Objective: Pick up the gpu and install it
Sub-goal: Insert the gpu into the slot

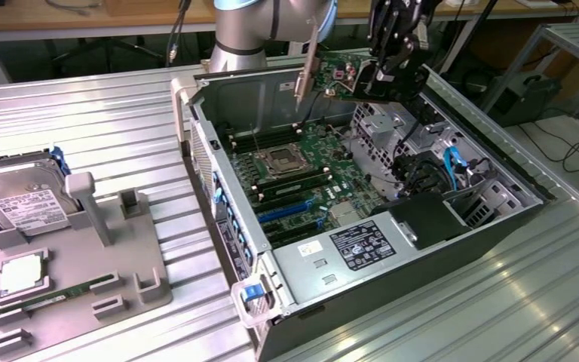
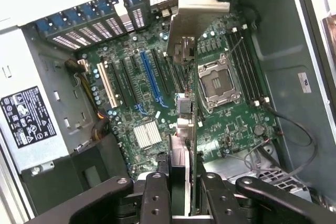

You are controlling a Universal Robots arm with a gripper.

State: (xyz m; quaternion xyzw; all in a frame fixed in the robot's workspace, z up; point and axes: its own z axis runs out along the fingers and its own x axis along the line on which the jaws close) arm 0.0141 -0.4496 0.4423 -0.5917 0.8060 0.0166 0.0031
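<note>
The gpu (image 1: 338,77), a dark green card with a silver end bracket, hangs tilted in the air above the back part of the open computer case (image 1: 231,197). My gripper (image 1: 388,72) is shut on the card's end away from the bracket. In the wrist view the gpu (image 2: 185,106) is seen edge-on between my fingers (image 2: 156,195), its bracket pointing away from me. Below it lies the motherboard (image 2: 231,124) with its blue expansion slot (image 2: 149,72) and the bare processor socket (image 2: 216,81). The card is clear of the board and touches no slot.
The power supply (image 1: 370,241) with its black label fills the case's near end, and drive cages with blue cables (image 1: 451,170) line the exterior view's right side. A grey holder (image 1: 78,264) on the exterior view's left carries a hard drive (image 1: 23,200) and a memory stick (image 1: 56,296).
</note>
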